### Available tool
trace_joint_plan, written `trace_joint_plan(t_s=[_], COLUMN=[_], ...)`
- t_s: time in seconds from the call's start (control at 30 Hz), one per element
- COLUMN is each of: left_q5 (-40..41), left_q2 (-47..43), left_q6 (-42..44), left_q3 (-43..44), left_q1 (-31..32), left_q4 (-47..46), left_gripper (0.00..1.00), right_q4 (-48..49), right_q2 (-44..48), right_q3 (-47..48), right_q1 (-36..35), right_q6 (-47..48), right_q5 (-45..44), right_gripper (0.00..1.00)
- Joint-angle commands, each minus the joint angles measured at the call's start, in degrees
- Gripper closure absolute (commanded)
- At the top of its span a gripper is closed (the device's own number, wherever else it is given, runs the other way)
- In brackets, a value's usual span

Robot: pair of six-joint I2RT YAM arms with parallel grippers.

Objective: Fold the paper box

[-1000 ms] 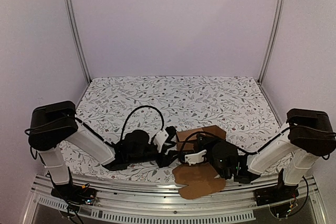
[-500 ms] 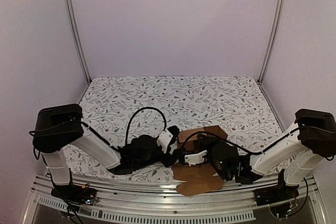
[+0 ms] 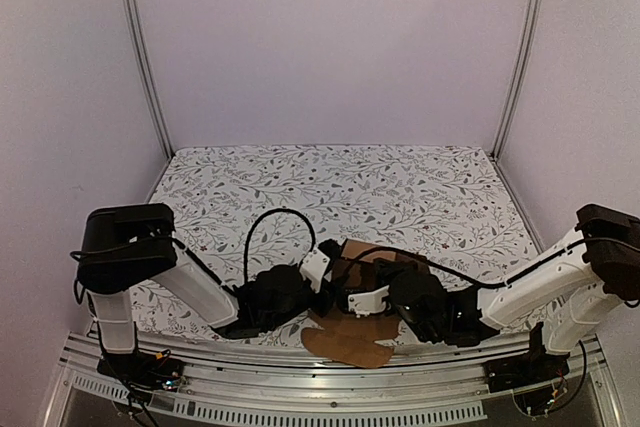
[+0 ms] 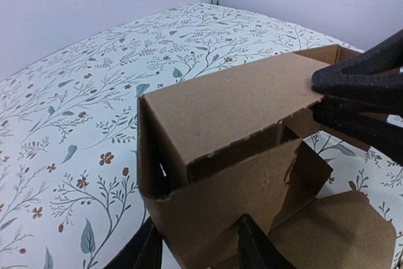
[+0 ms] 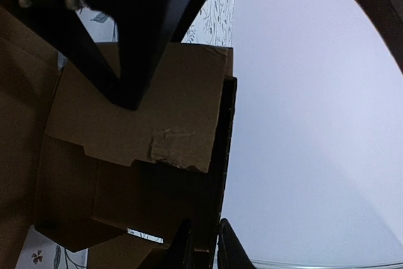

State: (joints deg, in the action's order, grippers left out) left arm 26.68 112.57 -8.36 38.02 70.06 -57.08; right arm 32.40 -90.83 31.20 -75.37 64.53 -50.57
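Left gripper (image 4: 200,228) spread, astride the near wall of the box (image 4: 239,99) just ahead. Right gripper (image 5: 204,237) nearly pressed together, loosely around a box wall.

A floral-print cloth (image 3: 400,187) lies between pale walls (image 3: 330,47) and metal corner posts (image 3: 142,47).

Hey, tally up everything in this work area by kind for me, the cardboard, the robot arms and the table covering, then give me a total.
paper box: 1
robot arms: 2, the left arm and the right arm
floral tablecloth: 1
Total: 4
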Motion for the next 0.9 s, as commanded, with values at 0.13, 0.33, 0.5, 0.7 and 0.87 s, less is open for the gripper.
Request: trace_joint_plan(t_s=[0.13, 0.33, 0.5, 0.7, 0.87], left_q5=[1.6, 1.1, -4.0, -12.2, -20.7], left_q2=[4.9, 7.9, 7.3, 5.8, 4.6], left_q6=[1.3, 4.3, 3.0, 3.6, 3.7], left_q3=[1.1, 3.1, 3.0, 3.3, 4.5], left_q1=[0.9, 0.2, -2.7, -6.2, -10.0], left_q4=[-7.2, -9.9, -9.5, -6.7, -2.9], left_gripper=[0.66, 0.56, 0.49, 0.44, 0.43], right_q4=[-8.4, -10.2, -11.2, -11.3, -11.2], right_q2=[2.8, 2.6, 2.0, 1.4, 0.7], right_q3=[2.9, 3.1, 2.7, 2.9, 3.2], right_q1=[-0.5, -0.5, -0.4, -0.3, -0.4], right_q6=[-6.5, -8.2, -8.6, -8.3, -8.1], right_q5=[0.6, 1.8, 2.7, 3.0, 2.7], right_gripper=[0.86, 0.88, 0.95, 0.99, 1.00])
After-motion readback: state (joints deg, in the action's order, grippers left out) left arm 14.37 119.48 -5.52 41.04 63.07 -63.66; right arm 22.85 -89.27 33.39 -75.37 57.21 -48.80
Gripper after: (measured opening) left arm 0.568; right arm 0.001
